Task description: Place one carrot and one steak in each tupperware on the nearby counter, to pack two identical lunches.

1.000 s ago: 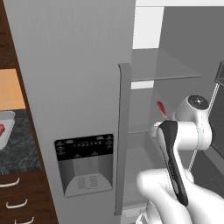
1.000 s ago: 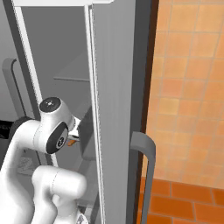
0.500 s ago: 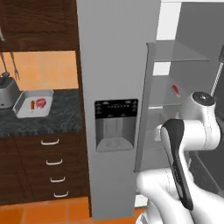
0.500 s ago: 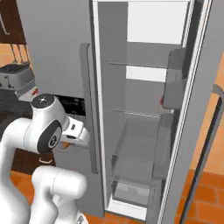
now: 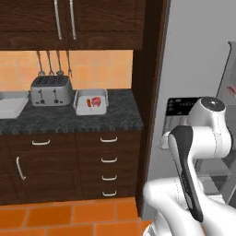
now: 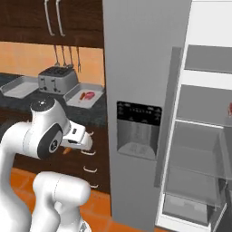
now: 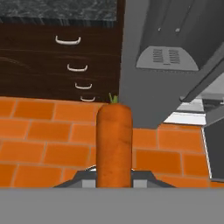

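while the carrot (image 7: 114, 144) stands gripped in the gripper (image 7: 114, 177), jaws shut tight on its narrower end, leafy tip pointing away from the hand, it hangs over the orange floor tiles, low and in front of the drawers to the right of the toaster (image 5: 51, 90). in the right base view it peeks out orange just under the hand.

just right of the toaster on the counter (image 5: 69, 119), one tupperware (image 5: 91, 101) already holds a carrot (image 5: 88, 103) and a steak (image 5: 96, 101), so that lunch looks packed. left of the toaster the second tupperware (image 5: 11, 104) looks bare as far as it shows; i judge it wants this carrot and a steak, so roughly half is left.

count: two tupperwares, two carrots, one steak on the counter, plus a reddish thing (image 5: 232, 90) on a shelf of the fridge (image 6: 213, 149), far right of the toaster, possibly a second steak.
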You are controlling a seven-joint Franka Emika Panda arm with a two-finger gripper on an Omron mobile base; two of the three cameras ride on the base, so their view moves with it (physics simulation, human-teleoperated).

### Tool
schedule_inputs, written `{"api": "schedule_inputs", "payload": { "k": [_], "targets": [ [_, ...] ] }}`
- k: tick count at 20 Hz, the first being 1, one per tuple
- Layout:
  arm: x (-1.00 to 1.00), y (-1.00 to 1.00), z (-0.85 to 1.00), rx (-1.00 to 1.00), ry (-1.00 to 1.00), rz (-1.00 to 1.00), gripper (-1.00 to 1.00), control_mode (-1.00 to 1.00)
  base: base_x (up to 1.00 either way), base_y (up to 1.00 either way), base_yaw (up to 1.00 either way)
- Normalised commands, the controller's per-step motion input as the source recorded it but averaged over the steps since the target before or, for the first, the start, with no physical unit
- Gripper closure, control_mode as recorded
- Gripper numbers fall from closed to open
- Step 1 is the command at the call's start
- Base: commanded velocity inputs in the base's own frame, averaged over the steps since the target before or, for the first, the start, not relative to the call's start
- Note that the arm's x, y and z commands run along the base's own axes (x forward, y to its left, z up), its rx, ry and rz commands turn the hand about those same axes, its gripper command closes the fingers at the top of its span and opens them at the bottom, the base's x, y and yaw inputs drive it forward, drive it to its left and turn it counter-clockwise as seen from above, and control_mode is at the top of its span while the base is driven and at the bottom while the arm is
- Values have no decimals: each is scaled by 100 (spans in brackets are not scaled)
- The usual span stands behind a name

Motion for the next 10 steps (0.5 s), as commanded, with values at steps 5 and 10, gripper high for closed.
{"api": "schedule_inputs", "payload": {
  "k": [5,10],
  "targets": [
    [0,0,0,0,0,0,100,100,52,100,1],
    [0,0,0,0,0,0,100,100,67,100,0]
  ]
}}
